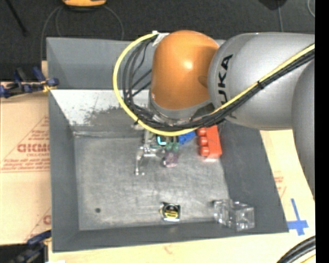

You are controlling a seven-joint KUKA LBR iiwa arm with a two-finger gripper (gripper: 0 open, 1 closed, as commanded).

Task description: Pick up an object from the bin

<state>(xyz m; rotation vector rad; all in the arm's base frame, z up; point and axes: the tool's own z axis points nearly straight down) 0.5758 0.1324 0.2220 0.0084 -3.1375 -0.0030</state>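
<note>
View from above of the grey metal bin (63, 163), its floor scuffed and its rear wall streaked with pale scratches; dark ground lies beyond the rim. The arm (263, 81), with its orange cover (181, 70), reaches in from the right and sets the gripper (155, 156) low over the rear middle of the floor; whether the claw is wide or narrow cannot be told. A small purple-and-green piece (170, 158) lies just beside it, with a blue piece (187, 137) and a red block (209, 142) near. Well apart, by the front wall: a black-and-yellow thing (170, 211) and a clear plastic piece (234, 214)
</note>
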